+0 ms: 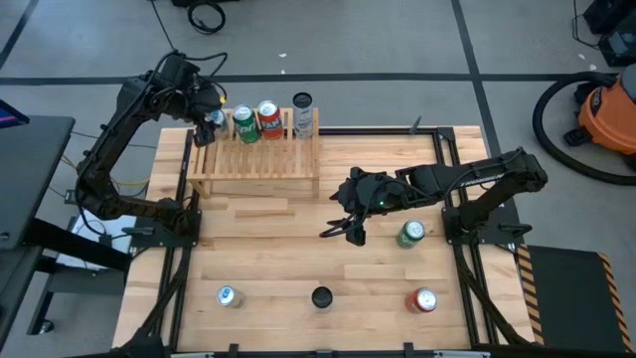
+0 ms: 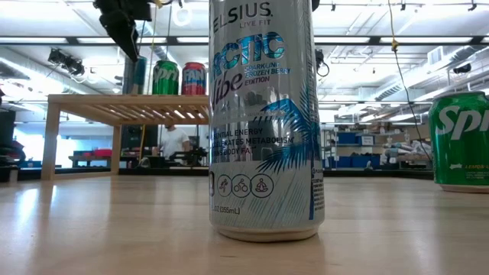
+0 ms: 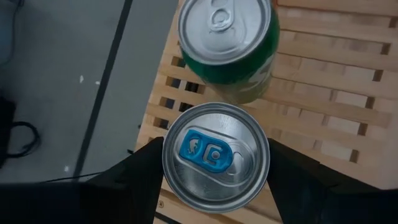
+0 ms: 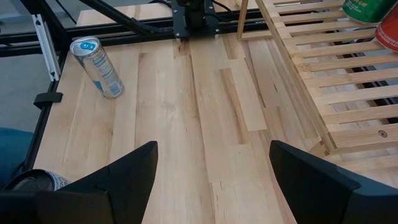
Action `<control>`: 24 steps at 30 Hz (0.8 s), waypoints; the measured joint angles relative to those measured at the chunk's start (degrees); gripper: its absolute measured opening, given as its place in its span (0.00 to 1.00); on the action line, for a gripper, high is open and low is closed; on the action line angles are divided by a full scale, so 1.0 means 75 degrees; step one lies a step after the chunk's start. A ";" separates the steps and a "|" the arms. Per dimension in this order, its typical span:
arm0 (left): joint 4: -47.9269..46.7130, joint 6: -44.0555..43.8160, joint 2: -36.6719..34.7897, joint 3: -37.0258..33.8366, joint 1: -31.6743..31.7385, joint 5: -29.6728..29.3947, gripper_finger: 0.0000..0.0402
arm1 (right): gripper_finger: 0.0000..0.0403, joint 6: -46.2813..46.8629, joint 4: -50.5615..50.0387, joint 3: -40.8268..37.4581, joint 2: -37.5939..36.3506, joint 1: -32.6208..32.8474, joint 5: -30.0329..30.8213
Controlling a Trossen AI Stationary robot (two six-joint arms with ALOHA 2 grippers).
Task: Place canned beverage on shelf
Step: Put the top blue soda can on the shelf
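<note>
Gripping a blue-tabbed can point(image 3: 216, 155) — left gripper point(image 3: 214, 171), over shelf point(image 3: 323, 112).

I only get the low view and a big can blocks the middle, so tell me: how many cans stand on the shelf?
Observer: Three stand free on the shelf: a green can, a red can, and a silver can hidden from you behind the big can.
Operator: Is the left gripper holding one?
Observer: Yes. The left gripper is shut on a blue-tab can over the shelf's left end, right beside the green can.
Operator: And the right gripper?
Observer: The right gripper is open and empty over mid-table.
</note>
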 joint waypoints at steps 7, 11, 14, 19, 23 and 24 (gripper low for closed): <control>-0.0054 -0.0575 -0.0003 0.0006 0.0415 0.0247 0.62 | 0.79 0.0003 0.0000 0.0000 0.0000 0.0002 0.0000; -0.0046 -0.1149 0.0000 0.0006 0.0517 0.0295 0.62 | 0.79 -0.0006 0.0000 0.0000 0.0000 0.0002 -0.0003; -0.0042 -0.1466 0.0000 0.0006 0.0537 0.0370 0.62 | 0.79 -0.0013 0.0000 0.0000 0.0000 0.0001 -0.0003; -0.0037 -0.1653 0.0000 0.0006 0.0534 0.0388 0.62 | 0.79 -0.0015 -0.0001 0.0000 0.0000 0.0002 -0.0006; -0.0015 -0.1656 0.0000 0.0006 0.0534 0.0393 0.62 | 0.79 -0.0015 0.0000 0.0000 0.0000 0.0002 -0.0009; -0.0014 -0.1617 0.0000 0.0006 0.0534 0.0390 0.62 | 0.79 -0.0015 0.0000 0.0000 0.0000 0.0002 -0.0006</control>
